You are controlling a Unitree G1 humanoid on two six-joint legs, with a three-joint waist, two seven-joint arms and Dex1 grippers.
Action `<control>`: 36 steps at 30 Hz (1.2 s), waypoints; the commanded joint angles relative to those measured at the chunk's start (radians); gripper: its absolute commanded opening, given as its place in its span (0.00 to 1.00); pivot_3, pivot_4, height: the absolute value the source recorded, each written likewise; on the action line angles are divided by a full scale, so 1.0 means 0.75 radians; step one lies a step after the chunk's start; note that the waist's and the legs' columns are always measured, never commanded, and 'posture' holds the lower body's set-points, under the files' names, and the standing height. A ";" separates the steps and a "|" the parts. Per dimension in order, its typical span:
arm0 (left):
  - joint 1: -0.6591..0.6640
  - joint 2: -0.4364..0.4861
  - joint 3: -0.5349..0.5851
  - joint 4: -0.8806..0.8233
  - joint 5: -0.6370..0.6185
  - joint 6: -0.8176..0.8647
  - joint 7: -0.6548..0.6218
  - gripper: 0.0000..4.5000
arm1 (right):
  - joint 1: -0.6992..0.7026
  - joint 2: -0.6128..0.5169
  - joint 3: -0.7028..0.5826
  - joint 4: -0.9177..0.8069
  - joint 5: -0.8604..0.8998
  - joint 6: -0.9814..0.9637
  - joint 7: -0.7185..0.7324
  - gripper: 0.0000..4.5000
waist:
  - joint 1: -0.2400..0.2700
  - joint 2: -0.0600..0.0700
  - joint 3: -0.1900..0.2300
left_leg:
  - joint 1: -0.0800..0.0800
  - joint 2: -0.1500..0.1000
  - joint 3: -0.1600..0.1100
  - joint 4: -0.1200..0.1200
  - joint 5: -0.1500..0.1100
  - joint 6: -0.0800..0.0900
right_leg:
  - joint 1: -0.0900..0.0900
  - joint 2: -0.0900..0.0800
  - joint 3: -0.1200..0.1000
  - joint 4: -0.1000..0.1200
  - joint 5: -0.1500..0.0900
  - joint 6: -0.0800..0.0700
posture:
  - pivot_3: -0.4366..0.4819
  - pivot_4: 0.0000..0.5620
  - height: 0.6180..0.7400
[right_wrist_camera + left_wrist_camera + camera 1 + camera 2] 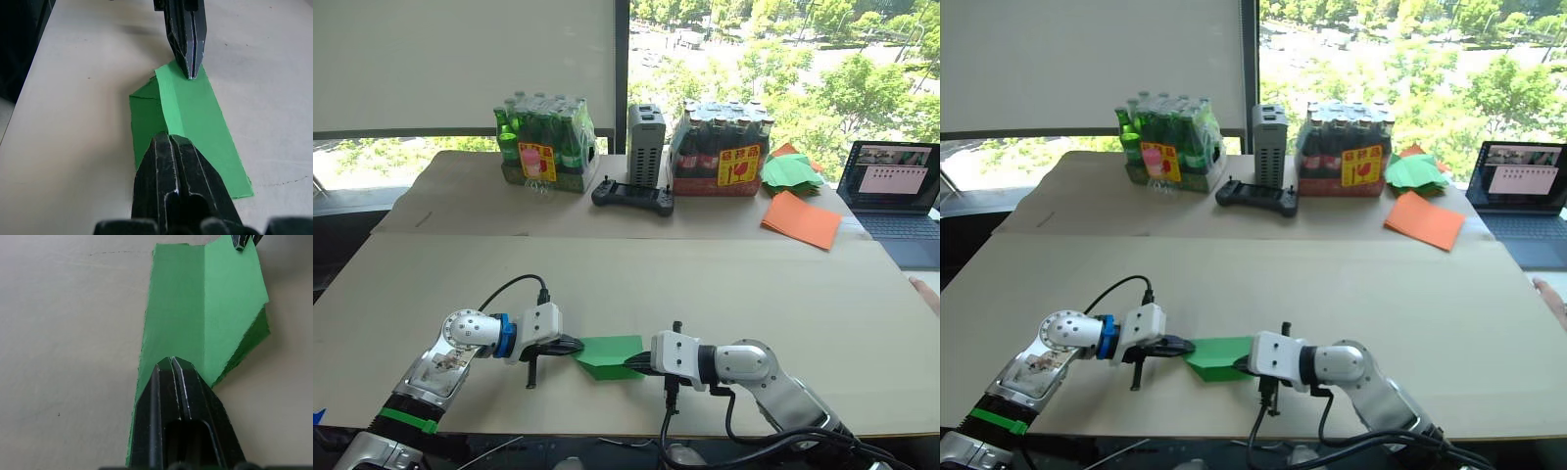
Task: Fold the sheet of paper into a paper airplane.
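You can't see the underside layers of the sheet of paper (pixel 610 355); in the right wrist view a darker folded flap pokes out on one side, but how many layers sit beneath is hard to tell. The left gripper (pixel 172 363) covers one end of the sheet in its own wrist view, and the right gripper (pixel 169 138) hides the opposite end in its view, so neither end's edge is fully visible. At the frame's right edge a person's hand (pixel 927 292) is cut off.

The sheet lies on the table (pixel 754 284) near its front edge, between both grippers, w/ a lengthwise crease down the middle. One long side is angled, making a rough point.

Your left arm reaches in from the left, forearm low and angled up to the wrist, gripper level and pointing right. Its fingers are pressed together, tips on the sheet's left end. Your right arm comes from the right, wrist level, gripper pointing left, fingers also pressed together, tips on the sheet's right end. Whether either is pinching paper or just pressing on it, you can't tell.

Far back: a green bottle pack (pixel 544 149), a dark bottle pack (pixel 722 152), orange sheets (pixel 802 220), a laptop (pixel 894 186).
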 commanded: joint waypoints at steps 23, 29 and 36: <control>0.049 0.028 -0.001 -0.036 0.026 0.031 0.012 0.00 | -0.224 0.117 0.018 0.163 0.043 0.397 0.044 0.01 | 0.001 0.000 0.000 | 0.001 0.000 0.000 0.000 0.000 0.000 | 0.000 0.000 0.000 0.000 0.000 0.000 | 0.48 0.27 1.00; 0.026 0.048 0.053 -0.076 -0.011 0.074 0.020 0.00 | -0.220 0.143 0.038 0.234 0.008 0.412 0.009 0.01 | -0.006 0.000 0.000 | 0.002 0.000 0.000 0.000 0.000 0.000 | 0.000 0.000 0.000 0.002 0.000 0.000 | 0.48 0.27 1.00; -0.093 0.047 0.153 -0.227 -0.224 0.327 -0.026 0.00 | -0.219 0.153 0.043 0.251 -0.004 0.410 0.002 0.01 | -0.007 0.000 0.000 | 0.003 0.001 0.000 0.000 0.000 0.000 | 0.001 0.001 0.000 0.003 0.000 0.000 | 0.48 0.27 1.00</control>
